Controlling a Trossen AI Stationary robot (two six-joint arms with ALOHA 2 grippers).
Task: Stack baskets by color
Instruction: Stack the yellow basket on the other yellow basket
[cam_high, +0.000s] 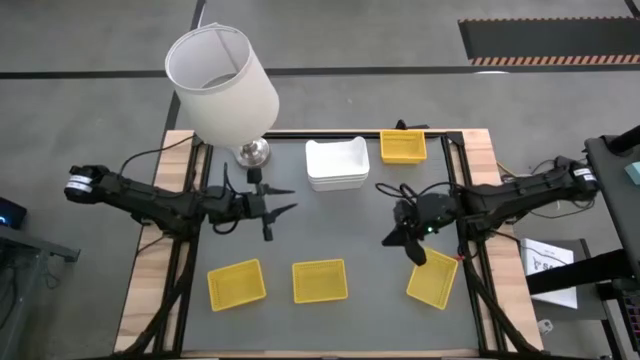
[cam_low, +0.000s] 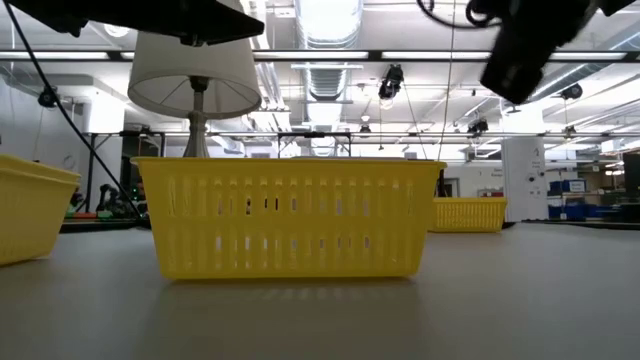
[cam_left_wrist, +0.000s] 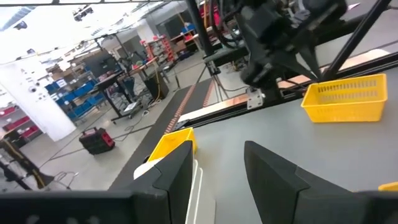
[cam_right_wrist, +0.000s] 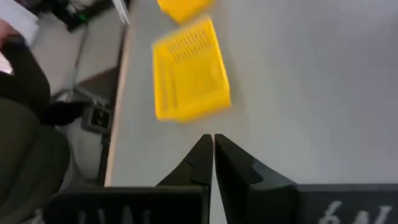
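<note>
on the grey mat, 4 yellow mesh baskets (cam_high: 320, 281); left gripper (cam_high: 283, 199) part open, right gripper (cam_high: 403, 241) closed, empty.

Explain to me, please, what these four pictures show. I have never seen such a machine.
It is a robot with two dark arms at a table; each arm ends in a two-finger pincer. One picture looks down from above, one looks level across the tabletop, and two come from cameras on the wrists. The left pincer is open, the right pincer is shut, and neither holds anything. On the table lie four separate yellow baskets, a stack of white baskets and a lamp.
</note>
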